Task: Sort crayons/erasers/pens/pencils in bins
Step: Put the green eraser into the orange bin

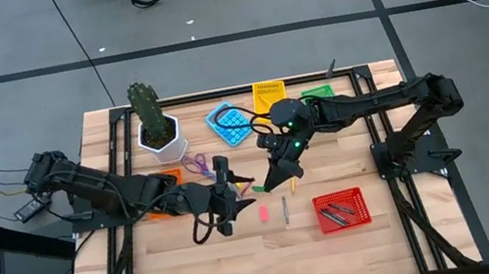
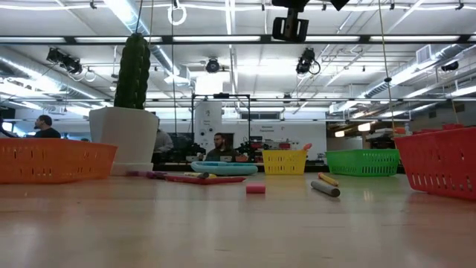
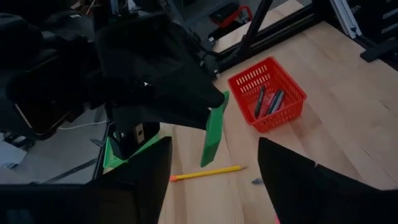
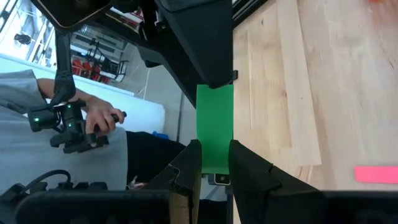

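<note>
My right gripper (image 4: 214, 149) is shut on a flat green eraser (image 4: 214, 121), held in the air over the middle of the table (image 1: 196, 264). My left gripper (image 3: 212, 163) stands open just left of it and faces it, one finger on each side in its wrist view. I cannot tell whether it touches the eraser's free end (image 1: 257, 189). On the wood lie a pink eraser (image 1: 263, 212), a dark pen (image 1: 285, 210) and a yellow pencil (image 3: 205, 172). The red bin (image 1: 341, 209) holds pens. My right gripper pinches the green eraser between its two fingers (image 4: 247, 167), at the end nearest the wrist (image 4: 214, 163), one finger on each long side. The fingers lie along the eraser, slanting down from the table's right. It is lifted clear and sticks out toward the left gripper.
The yellow bin (image 1: 268, 94) and green bin (image 1: 317, 94) stand at the far edge, and the orange bin (image 1: 164, 178) is under my left arm. A blue calculator (image 1: 228, 125), a potted cactus (image 1: 159, 129) and purple scissors (image 1: 197, 165) sit far left. People show beyond the table.
</note>
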Robot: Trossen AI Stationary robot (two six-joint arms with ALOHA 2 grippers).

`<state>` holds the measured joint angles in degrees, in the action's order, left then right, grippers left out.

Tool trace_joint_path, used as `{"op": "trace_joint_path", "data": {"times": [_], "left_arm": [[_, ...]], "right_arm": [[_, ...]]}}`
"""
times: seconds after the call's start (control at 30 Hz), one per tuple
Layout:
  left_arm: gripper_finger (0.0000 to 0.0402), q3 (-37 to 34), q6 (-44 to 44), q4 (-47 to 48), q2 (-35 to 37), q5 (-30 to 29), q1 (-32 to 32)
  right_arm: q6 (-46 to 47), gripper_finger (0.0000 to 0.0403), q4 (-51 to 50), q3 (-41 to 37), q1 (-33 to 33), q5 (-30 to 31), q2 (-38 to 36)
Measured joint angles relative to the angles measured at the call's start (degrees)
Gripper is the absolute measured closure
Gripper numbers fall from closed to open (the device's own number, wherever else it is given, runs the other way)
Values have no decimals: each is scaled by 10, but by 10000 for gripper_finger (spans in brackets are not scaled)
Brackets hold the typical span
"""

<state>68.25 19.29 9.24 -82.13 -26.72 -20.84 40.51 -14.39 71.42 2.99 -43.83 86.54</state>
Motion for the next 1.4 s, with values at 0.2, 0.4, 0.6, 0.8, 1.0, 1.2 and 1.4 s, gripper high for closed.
{"op": "trace_joint_path", "data": {"times": [0.2,0.4,0.6,0.8,1.0,1.2,1.4], "left_arm": [[211,0,0,0,0,0,0],[252,0,-1,0,0,1,0],[271,0,20,0,0,2,4],[252,0,26,0,0,24,8],[233,0,28,-7,0,24,8],[244,1,28,-34,0,24,8],[276,1,24,-34,0,24,14]], "right_arm": [[0,323,0,0,0,0,0],[1,323,0,0,0,0,0],[14,323,8,0,0,0,0],[28,323,32,0,0,0,0],[30,323,32,0,-2,0,0],[30,323,31,0,-2,0,0],[30,323,31,0,-2,0,0]]}}
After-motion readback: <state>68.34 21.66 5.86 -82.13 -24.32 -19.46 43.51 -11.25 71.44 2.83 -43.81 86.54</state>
